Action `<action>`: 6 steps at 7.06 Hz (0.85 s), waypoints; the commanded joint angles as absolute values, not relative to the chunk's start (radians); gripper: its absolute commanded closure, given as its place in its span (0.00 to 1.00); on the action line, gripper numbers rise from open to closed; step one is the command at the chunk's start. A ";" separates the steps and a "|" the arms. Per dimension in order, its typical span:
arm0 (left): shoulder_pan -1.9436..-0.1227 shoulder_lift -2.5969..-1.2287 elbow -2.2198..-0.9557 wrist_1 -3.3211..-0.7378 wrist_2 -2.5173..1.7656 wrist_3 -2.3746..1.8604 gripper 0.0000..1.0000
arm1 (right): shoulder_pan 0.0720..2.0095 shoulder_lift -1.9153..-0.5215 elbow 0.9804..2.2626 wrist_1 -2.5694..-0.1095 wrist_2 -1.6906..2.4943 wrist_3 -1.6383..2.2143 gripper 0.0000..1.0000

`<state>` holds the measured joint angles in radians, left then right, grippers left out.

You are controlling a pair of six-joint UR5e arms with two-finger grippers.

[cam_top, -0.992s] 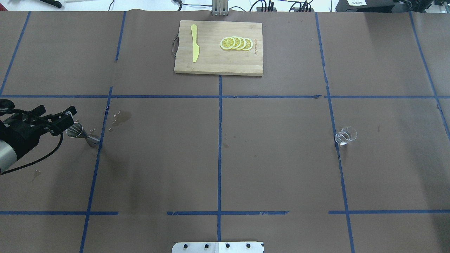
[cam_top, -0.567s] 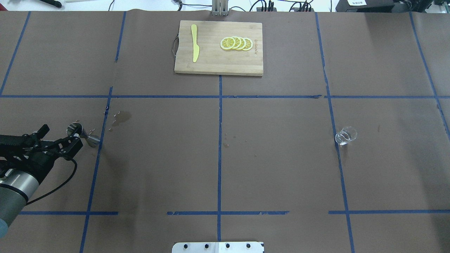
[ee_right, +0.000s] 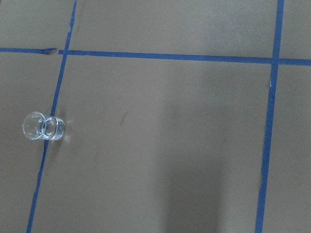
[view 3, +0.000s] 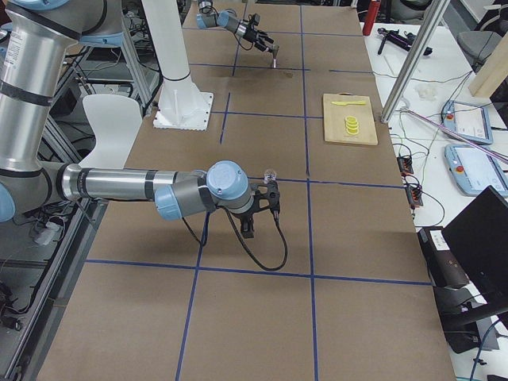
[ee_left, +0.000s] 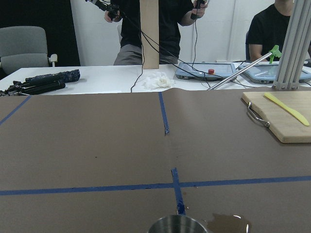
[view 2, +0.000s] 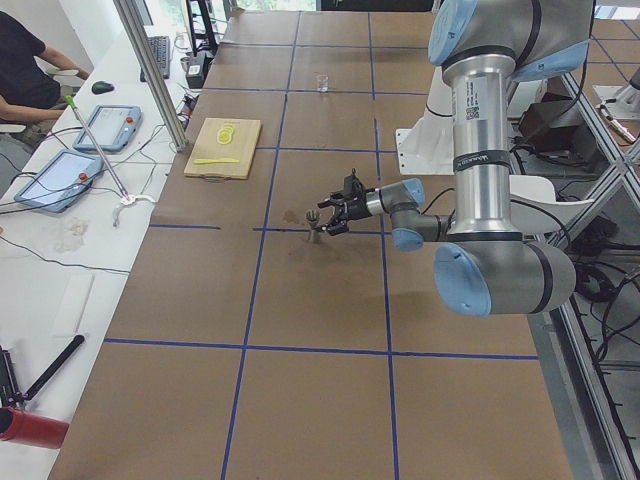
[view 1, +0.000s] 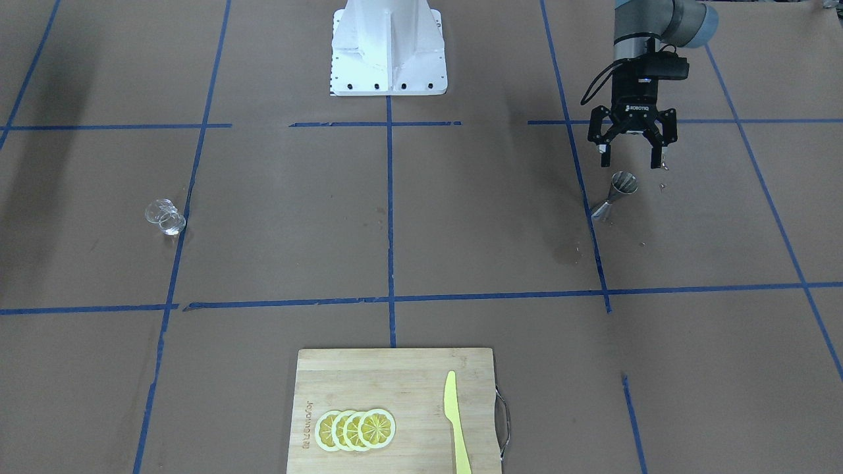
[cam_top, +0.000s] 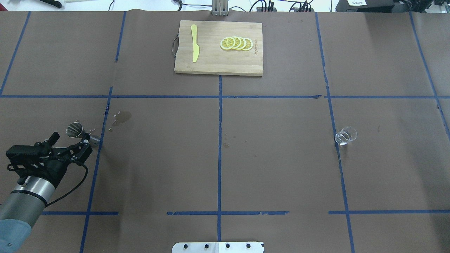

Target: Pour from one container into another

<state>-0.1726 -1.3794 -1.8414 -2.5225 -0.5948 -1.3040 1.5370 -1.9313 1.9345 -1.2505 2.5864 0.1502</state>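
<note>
While the jigger (view 1: 619, 191) stands free, the left pincer (view 1: 630, 157), open and empty, has come down toward it.

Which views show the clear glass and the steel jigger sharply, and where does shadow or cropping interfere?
Right wrist view: the clear glass is sharp; a broad soft shadow darkens the paper. Left wrist view: only the rim of the jigger shows, cropped by the bottom edge. Front-facing view: even light, the open left gripper crisp.
</note>
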 commanded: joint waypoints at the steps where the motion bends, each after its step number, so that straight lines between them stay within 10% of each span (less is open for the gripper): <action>1: -0.170 -1.413 -1.795 -2.523 -0.592 -1.322 0.01 | 1.537 -1.931 1.934 -1.249 2.585 0.150 0.00; 6: -0.172 -1.477 -1.684 -2.531 -0.594 -1.339 0.11 | 1.537 -1.931 1.936 -1.241 2.583 0.150 0.00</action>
